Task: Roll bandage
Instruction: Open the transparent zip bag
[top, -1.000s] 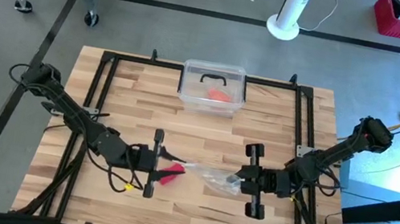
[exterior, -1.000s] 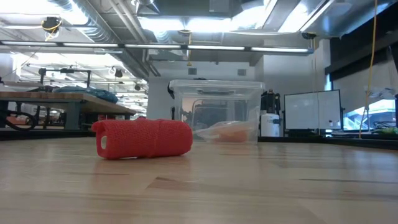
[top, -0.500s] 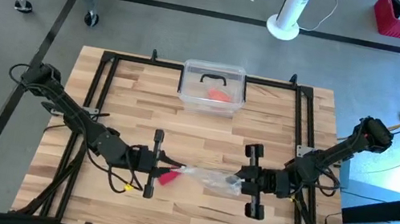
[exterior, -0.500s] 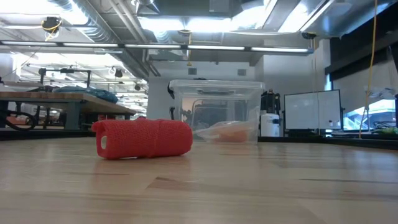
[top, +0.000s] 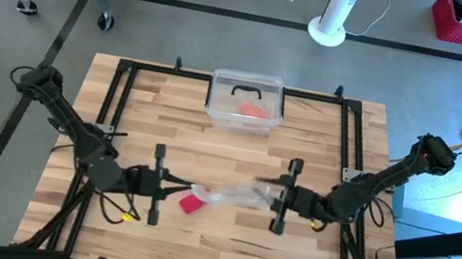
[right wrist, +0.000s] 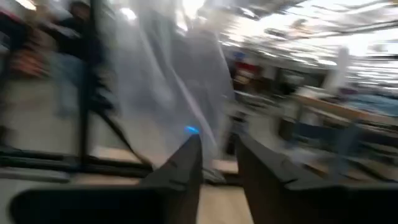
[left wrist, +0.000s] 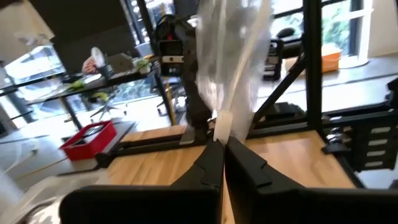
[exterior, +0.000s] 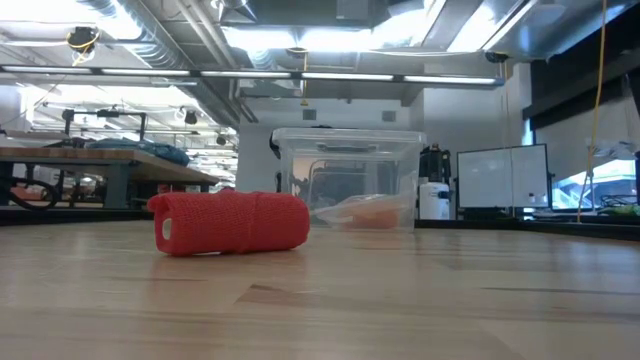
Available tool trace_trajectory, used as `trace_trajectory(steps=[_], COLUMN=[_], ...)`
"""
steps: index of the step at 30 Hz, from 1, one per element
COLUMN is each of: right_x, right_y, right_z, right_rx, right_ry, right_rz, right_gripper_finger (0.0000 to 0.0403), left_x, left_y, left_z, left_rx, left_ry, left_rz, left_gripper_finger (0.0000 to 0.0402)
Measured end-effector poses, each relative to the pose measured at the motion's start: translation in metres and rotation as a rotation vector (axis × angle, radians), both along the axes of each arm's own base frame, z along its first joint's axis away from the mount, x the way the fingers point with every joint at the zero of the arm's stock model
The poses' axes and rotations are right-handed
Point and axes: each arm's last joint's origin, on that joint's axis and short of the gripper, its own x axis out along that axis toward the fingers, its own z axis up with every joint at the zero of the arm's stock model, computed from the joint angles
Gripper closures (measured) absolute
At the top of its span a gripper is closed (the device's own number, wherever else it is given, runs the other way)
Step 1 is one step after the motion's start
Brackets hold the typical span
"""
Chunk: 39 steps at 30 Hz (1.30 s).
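Crinkled clear plastic, a thin bag (top: 225, 194), is stretched between the two grippers above the pale, jointed wooden table (top: 324, 136). One end of the bag is pinched by the left gripper (top: 166, 188), whose dark, tapered fingers (left wrist: 214, 165) are pressed together on a gathered white strip of film. The right gripper (top: 268, 202) is seen at the bag's other end with a narrow gap between its fingers (right wrist: 186, 163), the film passing through that gap; whether the film is gripped cannot be told. The bandage (top: 191, 203) is shown on the tabletop just beside the left gripper, below the bag, as a small bright red roll. At table height it (exterior: 231, 222) is seen lying on its side, a stubby cylinder of matte, finely ribbed cloth. A clear, boxy plastic container (top: 246, 100) with a dark handle is placed at the table's far edge, with an orange-red lump (top: 255, 111) inside.
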Motion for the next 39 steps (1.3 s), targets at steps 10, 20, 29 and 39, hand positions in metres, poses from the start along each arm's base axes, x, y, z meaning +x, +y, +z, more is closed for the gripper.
trace_trajectory(steps=[10, 20, 29, 39], right_x=[-0.020, -0.045, -0.037, -0.002], right_y=[-0.012, 0.020, 0.035, 0.045], right_z=[-0.004, 0.036, 0.052, 0.040], right_rx=[-0.204, -0.162, -0.051, -0.083], right_ry=[0.243, 0.131, -0.030, 0.128], right_rz=[-0.535, -0.289, 0.236, 0.045], right_gripper_finger=[0.0225, 0.0224, 0.0223, 0.0223], left_x=[-0.032, -0.024, 0.025, 0.067], left_y=[0.002, 0.020, 0.016, -0.004], left_z=[0.001, -0.021, -0.031, -0.031], left_rx=[0.008, -0.068, -0.019, 0.030], left_ry=[0.065, 0.183, 0.417, 0.718], left_rz=[0.163, 0.239, 0.187, 0.284], left_gripper_finger=[0.0401, 0.0401, 0.0401, 0.0401])
